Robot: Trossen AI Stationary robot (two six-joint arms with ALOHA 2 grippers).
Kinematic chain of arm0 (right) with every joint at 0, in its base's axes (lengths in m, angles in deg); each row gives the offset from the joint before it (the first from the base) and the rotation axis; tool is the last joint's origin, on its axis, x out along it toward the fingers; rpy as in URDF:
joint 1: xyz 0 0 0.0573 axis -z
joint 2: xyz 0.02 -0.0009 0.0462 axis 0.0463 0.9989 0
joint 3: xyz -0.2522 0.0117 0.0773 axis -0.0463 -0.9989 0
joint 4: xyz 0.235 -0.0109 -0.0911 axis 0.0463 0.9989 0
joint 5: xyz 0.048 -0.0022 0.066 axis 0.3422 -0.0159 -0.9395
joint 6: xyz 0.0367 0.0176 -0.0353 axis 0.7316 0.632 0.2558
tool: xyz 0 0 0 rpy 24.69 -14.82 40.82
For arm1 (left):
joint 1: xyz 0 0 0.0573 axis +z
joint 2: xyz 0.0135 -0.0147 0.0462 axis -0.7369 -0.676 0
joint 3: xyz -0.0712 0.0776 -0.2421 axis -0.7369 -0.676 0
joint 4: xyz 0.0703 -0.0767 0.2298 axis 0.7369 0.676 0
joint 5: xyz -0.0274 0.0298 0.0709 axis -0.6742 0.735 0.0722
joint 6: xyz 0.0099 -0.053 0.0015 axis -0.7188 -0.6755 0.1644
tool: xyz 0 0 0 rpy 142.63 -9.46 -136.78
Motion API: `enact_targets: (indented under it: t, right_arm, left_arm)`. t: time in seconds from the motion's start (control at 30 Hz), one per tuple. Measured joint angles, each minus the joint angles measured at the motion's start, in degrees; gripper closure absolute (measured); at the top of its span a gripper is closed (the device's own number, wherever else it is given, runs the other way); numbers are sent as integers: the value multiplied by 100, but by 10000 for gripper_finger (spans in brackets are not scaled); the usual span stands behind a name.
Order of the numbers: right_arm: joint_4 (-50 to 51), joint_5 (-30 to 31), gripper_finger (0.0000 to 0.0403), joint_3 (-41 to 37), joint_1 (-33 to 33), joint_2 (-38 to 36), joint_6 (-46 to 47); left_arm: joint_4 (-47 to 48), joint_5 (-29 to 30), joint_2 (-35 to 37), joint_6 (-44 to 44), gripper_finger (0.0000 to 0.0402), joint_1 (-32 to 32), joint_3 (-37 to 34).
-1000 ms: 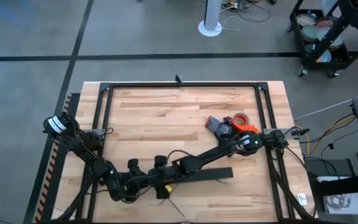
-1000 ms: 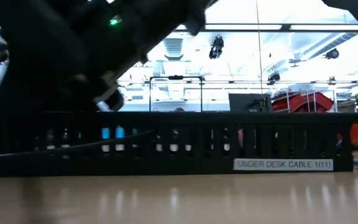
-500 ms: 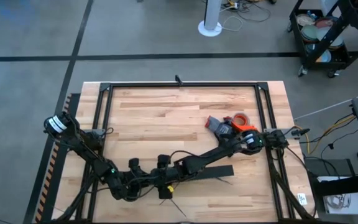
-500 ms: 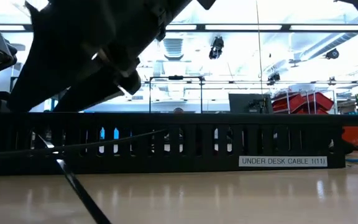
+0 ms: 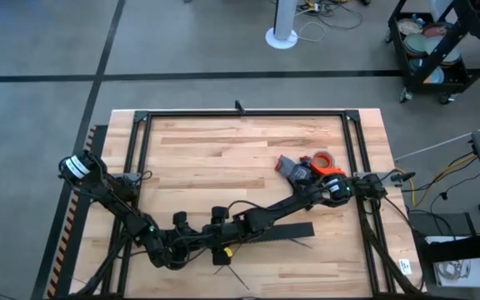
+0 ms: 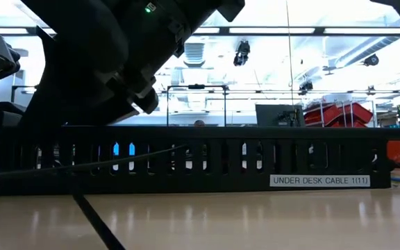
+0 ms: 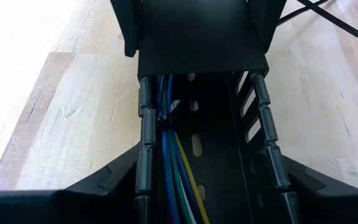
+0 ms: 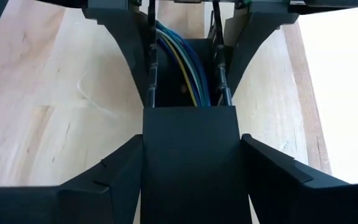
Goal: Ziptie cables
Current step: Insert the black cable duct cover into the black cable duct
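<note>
A long black comb-toothed duct [image 5: 286,231] lies near the table's front edge, its label [image 6: 319,180] facing the low view. The cables [image 7: 178,168], thin blue, green, yellow and white wires, run inside it along its length. My left gripper [image 7: 207,177] straddles the open toothed stretch. My right gripper [image 8: 191,142] faces it and straddles a smooth covered stretch [image 8: 190,163]. In the high view the two grippers meet at the duct's left end, left [image 5: 200,247] and right [image 5: 233,229]. One ziptie [image 6: 94,221], a thin dark strip, lies on the table in front of the duct. My left gripper has the duct's two toothed side walls [image 7: 143,155] between its fingers, one finger outside each wall. The fingers slant down and lie along the duct, which rests on the table. My right gripper has the two sides of the covered stretch [image 8: 146,149] between its fingers, coming from the opposite end. Its fingers also slant down along the duct.
An orange tape roll [image 5: 323,160] and a grey object [image 5: 290,167] sit at the right of the table. Black frame rails [image 5: 240,114] run along the table's far, left and right sides. Bare wood lies at the table's middle and far part.
The duct has slid a little toward the table's right. In the low view the dark arm over its left end has risen, and a thin dark strip now shows in front of the duct there.
</note>
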Motion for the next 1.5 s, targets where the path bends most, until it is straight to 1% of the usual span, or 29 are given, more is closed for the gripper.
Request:
enact_targets:
  t: [0.3, 0.53, 0.7, 1.03, 1.5]
  right_arm:
    - [-297, -205, 190, -42, 17, 43, -93]
    - [-490, -188, 190, -37, 52, 151, 286]
    - [-264, 97, 190, 1, 46, 136, 655]
    - [107, 153, 190, 11, 28, 124, 1068]
    - [141, 166, 190, -12, -9, 111, 1080]
  left_arm:
    - [-26, 12, 0, -2, 172, -4, -4]
    - [-36, 16, 0, 49, 172, -11, -17]
    - [-69, 10, 1, 107, 175, -9, -17]
    - [-127, 49, -2, 105, 173, -26, -1]
    - [-176, 70, -3, 143, 174, -37, 2]
